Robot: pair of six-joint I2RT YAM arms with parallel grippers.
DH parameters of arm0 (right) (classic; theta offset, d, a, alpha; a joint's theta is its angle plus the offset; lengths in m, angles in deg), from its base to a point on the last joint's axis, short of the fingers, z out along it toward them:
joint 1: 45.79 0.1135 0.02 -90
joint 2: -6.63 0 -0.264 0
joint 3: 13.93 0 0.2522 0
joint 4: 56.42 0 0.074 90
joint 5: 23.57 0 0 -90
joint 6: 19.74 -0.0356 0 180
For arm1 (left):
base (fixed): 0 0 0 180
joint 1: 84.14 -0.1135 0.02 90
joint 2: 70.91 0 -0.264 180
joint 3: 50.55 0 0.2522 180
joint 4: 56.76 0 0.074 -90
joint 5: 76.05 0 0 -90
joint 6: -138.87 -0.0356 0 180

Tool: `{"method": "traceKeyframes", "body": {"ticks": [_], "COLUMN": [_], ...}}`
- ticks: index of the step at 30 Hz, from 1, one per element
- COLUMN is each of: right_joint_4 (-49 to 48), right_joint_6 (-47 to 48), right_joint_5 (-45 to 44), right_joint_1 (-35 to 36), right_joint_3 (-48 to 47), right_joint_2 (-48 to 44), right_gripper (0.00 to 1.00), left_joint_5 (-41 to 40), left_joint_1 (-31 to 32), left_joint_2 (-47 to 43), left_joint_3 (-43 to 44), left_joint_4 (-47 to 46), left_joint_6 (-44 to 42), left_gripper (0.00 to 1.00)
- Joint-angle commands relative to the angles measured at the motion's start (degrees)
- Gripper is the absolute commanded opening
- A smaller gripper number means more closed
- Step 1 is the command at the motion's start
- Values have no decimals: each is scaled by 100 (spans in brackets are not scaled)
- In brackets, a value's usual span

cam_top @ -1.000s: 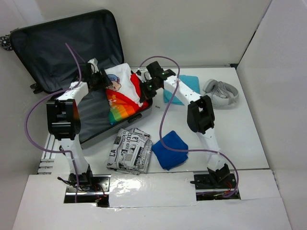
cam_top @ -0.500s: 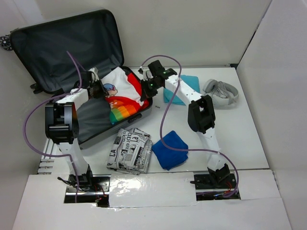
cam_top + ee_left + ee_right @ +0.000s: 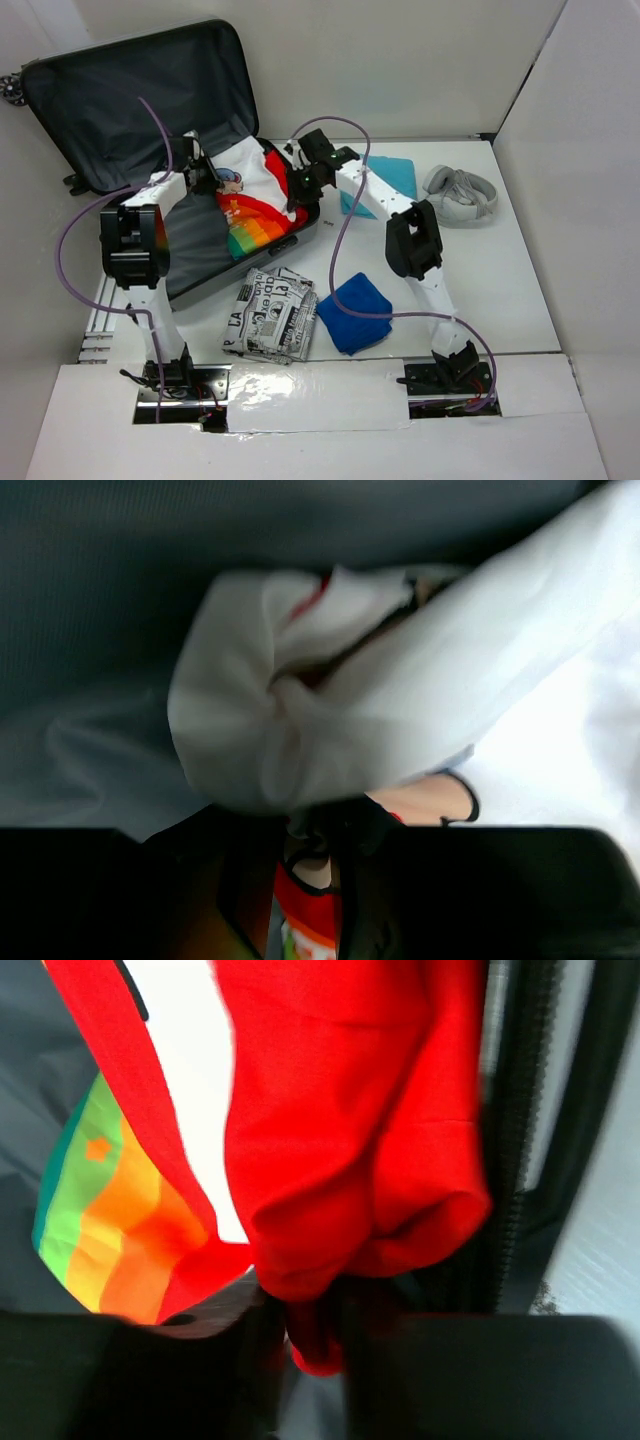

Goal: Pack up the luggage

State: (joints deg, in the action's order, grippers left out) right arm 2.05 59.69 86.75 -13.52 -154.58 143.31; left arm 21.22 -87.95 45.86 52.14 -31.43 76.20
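The luggage [image 3: 130,95] lies open at the back left, lid up, dark lining showing. A white, red and rainbow shirt [image 3: 255,195] lies over its base, near the right rim. My left gripper [image 3: 207,172] is slightly open at the shirt's white left edge [image 3: 290,710], over the suitcase base. My right gripper [image 3: 297,187] is slightly open at the shirt's red right edge [image 3: 350,1160], at the suitcase's right rim [image 3: 520,1110]. The shirt lies between the two grippers.
A newspaper-print bundle [image 3: 270,315] and a blue folded cloth [image 3: 353,313] lie on the table in front of the suitcase. A teal cloth [image 3: 385,180] and grey-white headphones [image 3: 460,195] lie to the right. White walls enclose the table.
Both grippers have shifted the shirt slightly left and lower, further into the suitcase base. Both are now slightly open at it.
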Motion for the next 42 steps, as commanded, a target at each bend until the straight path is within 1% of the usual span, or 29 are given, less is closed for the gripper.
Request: {"method": "traceKeyframes", "body": {"ticks": [1, 2, 3, 4, 5, 6, 8, 10, 11, 14, 15, 16, 18, 20, 21, 22, 23, 24, 25, 28, 29, 30, 31, 33, 35, 38, 40, 41, 42], "right_joint_4": [-296, -357, -358, -410, -462, -463, -664, -770, -823, -989, -1069, -1130, -1349, -1456, -1569, -1570, -1649, -1650, -1850, -2228, -2291, -2291, -2135, -2081, -2325, -2257, -2256, -2256, -2343], "right_joint_6": [160, 160, 160, 160, 160, 160, 160, 160, 160, 90, 90, -6, -7, -7, -7, -7, -7, -7, -59, -59, -7, -7, -59, -59, -59, -191, -191, -243, -244], "right_joint_5": [-608, -608, -608, -608, -608, -660, -809, -1151, -1379, -1951, -2153, -2555, -2629, -2542, -2541, -2541, -2437, -2436, -2436, -2628, -2716, -2830, -2936, -3147, -3288, -3350, -3428, -3429, -3429], "right_joint_1": [-19, -19, -19, -19, -19, -19, -19, 42, 121, 253, 401, 403, 482, 604, 657, 658, 658, 718, 719, 772, 772, 772, 772, 702, 641, 587, 535, 535, 535], "right_joint_3": [-108, -108, -108, -169, -169, -230, -231, -231, -231, -231, -231, -231, -379, -625, -713, -801, -994, -1056, -1057, -1110, -1110, -1205, -1407, -1409, -1173, -1241, -1242, -1242, -1024], "right_joint_2": [-62, -193, -264, -335, -492, -572, -809, -941, -1055, -1056, -1056, -1056, -925, -767, -592, -494, -319, -257, -195, 33, 121, 357, 481, 736, 824, 1149, 1264, 1264, 1264], "right_gripper": [38, 43, 59, 62, 68, 74, 75, 77, 78, 78, 78, 78, 71, 59, 55, 50, 48, 48, 48, 48, 48, 48, 47, 47, 47, 47, 46, 46, 44], "left_joint_5": [-103, -155, -303, -305, -305, -305, -243, -155, -155, -217, -217, -86, 46, 108, 56, -5, -67, -128, -129, -427, -637, -639, -691, -639, -752, -850, -718, -718, -561], "left_joint_1": [-5, -5, -5, -5, -5, -5, -5, -5, -5, -5, -5, -5, -5, -5, -5, -5, -5, -5, -5, -5, -5, -5, -5, -5, -5, -5, -5, -5, -5], "left_joint_2": [-496, -628, -760, -979, -1050, -1051, -1051, -1051, -990, -929, -867, -867, -867, -867, -867, -867, -867, -867, -867, -1086, -1086, -1156, -1157, -1025, -736, -280, -68, 29, 195], "left_joint_3": [-410, -533, -786, -893, -990, -1043, -992, -790, -563, -271, -105, -103, -42, -305, -306, -227, -226, -226, -322, -620, -683, -684, -744, -640, -438, -105, 133, 334, 423], "left_joint_4": [12, 12, 12, -67, -120, -120, -120, -112, -59, 2, 90, 91, 100, -110, -59, 124, 274, 354, 354, 416, 416, 416, 416, 486, 565, 636, 636, 636, 566], "left_joint_6": [53, 53, 123, 175, 176, 54, -51, -193, -350, -448, -509, -510, -510, -457, -457, -457, -457, -457, -457, -387, -256, -255, -255, -255, -202, -132, -132, -62, -61], "left_gripper": [36, 35, 33, 36, 43, 63, 76, 100, 100, 100, 98, 97, 93, 82, 79, 73, 73, 73, 73, 86, 91, 94, 96, 98, 98, 95, 91, 87, 83]}}
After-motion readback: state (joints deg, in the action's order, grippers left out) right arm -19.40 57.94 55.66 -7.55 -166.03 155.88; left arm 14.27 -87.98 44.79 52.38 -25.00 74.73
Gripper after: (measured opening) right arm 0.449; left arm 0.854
